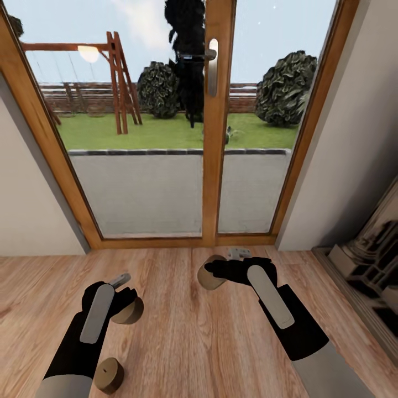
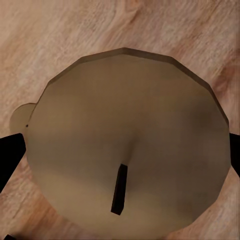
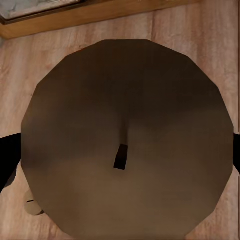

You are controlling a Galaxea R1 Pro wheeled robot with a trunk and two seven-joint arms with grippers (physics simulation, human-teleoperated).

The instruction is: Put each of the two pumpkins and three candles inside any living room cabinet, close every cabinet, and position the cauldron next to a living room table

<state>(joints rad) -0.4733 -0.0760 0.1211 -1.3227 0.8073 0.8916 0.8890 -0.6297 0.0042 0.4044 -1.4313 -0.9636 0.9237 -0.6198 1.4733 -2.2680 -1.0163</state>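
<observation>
From the head view, a third brown candle (image 1: 108,375) stands on the plank floor (image 1: 182,342) at about 7 o'clock, just beside the left forearm and free of any grip. Above it, at about 8 o'clock, the left gripper (image 1: 126,298) pinches another brown candle (image 1: 130,312), its dark fingers pressed against the candle's sides. In the left wrist view that candle's flat top (image 2: 127,145) faces the camera, with a short dark wick (image 2: 119,189) leaning at its middle, and black fingers (image 2: 9,157) show at both edges of the disc. A small tan disc (image 2: 22,117) peeks from behind it on the floor.

Near the centre of the head view, the right gripper (image 1: 216,271) holds a darker brown candle (image 1: 209,276) above the floor, jaws clamped on it. The right wrist view shows its round top (image 3: 127,135) and stubby wick (image 3: 120,156), with a black finger (image 3: 7,160) at the rim.

Ahead, from 10 to 1 o'clock, stands a glazed wooden patio door (image 1: 218,132) with a metal handle (image 1: 212,66); through it lie a lawn, a swing frame (image 1: 119,83) and bushes (image 1: 284,88). At 3 to 4 o'clock a grey fireplace surround (image 1: 376,254) meets the wall. No cabinet or other container is visible here.
</observation>
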